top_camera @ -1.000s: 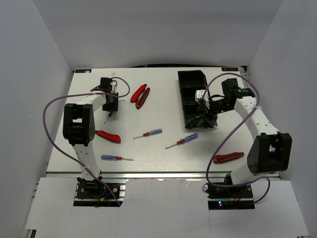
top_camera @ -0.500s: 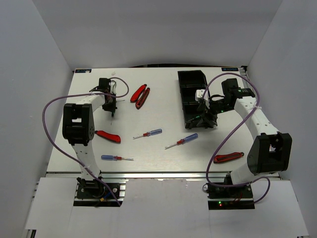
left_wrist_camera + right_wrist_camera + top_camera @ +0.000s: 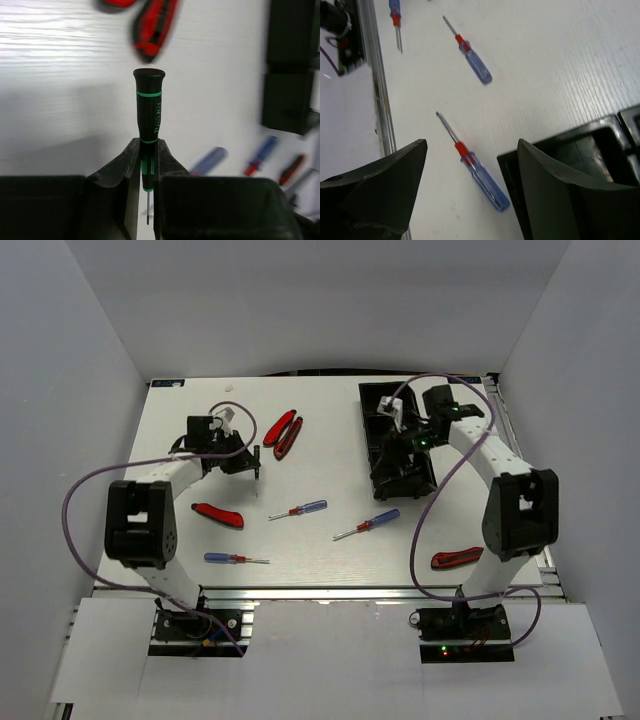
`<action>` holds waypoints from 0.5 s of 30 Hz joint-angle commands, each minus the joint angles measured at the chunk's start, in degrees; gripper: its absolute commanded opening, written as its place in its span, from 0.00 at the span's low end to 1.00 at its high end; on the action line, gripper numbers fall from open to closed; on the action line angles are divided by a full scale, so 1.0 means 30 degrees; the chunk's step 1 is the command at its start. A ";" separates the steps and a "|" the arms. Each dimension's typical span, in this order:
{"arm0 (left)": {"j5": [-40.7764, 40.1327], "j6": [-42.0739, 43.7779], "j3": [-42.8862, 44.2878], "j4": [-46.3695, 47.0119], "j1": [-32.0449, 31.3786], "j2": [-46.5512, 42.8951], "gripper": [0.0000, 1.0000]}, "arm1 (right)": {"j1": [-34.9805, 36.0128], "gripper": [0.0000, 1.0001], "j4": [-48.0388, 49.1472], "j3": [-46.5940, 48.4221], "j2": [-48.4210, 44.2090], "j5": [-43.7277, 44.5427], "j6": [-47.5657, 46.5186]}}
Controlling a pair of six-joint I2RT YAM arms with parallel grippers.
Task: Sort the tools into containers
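Note:
My left gripper [image 3: 145, 160] is shut on the thin green-handled screwdriver [image 3: 149, 107], held off the table with its black handle pointing away from me. In the top view this gripper [image 3: 243, 460] is left of the two red utility knives. My right gripper [image 3: 471, 145] is open and empty over the near end of the black three-compartment tray [image 3: 366, 430], whose corner shows in the right wrist view [image 3: 580, 150]. A blue-and-red screwdriver [image 3: 480, 177] lies on the table below the open jaws, and it also shows in the top view [image 3: 367, 523].
Two more blue screwdrivers [image 3: 298, 509] [image 3: 236, 558] lie mid-table and near the front. A red-handled tool [image 3: 218, 514] lies at the left and another [image 3: 460, 558] at the front right. The aluminium table edge [image 3: 375, 100] runs along the front.
My left gripper has swung right, towards the table's middle, with the green screwdriver in it. My right arm has moved back along the tray.

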 commanded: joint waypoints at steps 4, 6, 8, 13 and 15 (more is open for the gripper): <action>0.6467 -0.6947 -0.3892 0.9360 -0.0293 -0.3233 0.02 | 0.1612 0.80 0.6365 0.2397 0.2393 -0.2587 1.1990; 0.6908 -0.7505 -0.3807 0.9769 -0.0936 -0.3205 0.02 | 0.1847 0.81 0.9137 0.2721 0.3447 -0.3380 1.4578; 0.6970 -0.8438 -0.3836 1.0442 -0.1579 -0.3205 0.02 | 0.2052 0.83 1.1342 0.3246 0.4498 -0.3907 1.8650; 0.6326 -0.9585 -0.3397 1.1441 -0.3104 -0.3088 0.02 | 0.2521 0.83 1.9049 0.3658 0.6202 -0.3296 2.6476; 0.5858 -0.9907 -0.3192 1.1676 -0.3808 -0.3029 0.02 | 0.2930 0.83 2.0783 0.4244 0.6906 -0.2797 2.8181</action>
